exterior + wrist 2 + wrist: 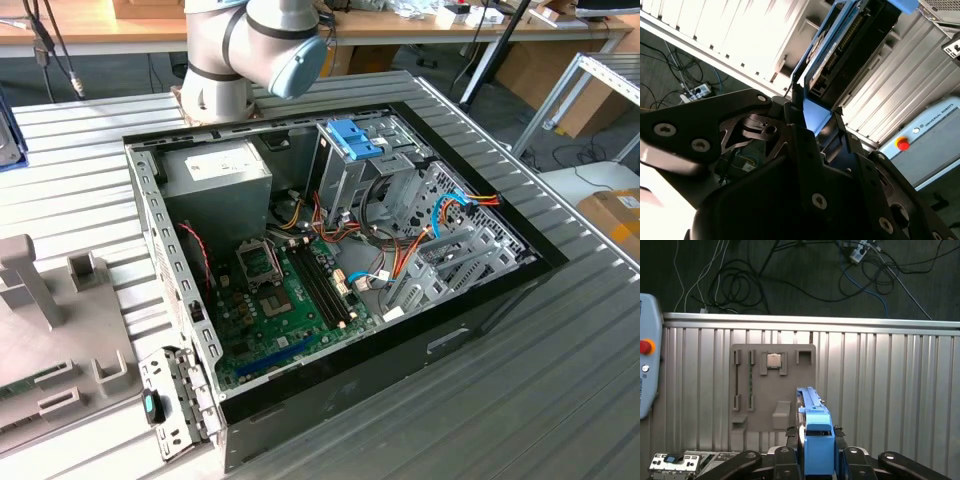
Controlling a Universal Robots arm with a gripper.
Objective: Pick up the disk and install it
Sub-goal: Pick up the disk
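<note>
Standing close, I see the black two-fingered claw [816,434] clenched on the flat dark metal disk [812,405] with blue plastic rails, pinching one end. It hangs edge-on, probably so the rails can slide into a bay. In the first wrist view it hovers over a grey slotted holder plate [772,390] on the ribbed aluminium table [890,390]. In the exterior view the open black computer case [400,365] sits mid-frame, and the grey robot arm [250,50] is cut off at the top edge. The disk's label face is turned away, and its clearance above the plate is hard to judge
</note>
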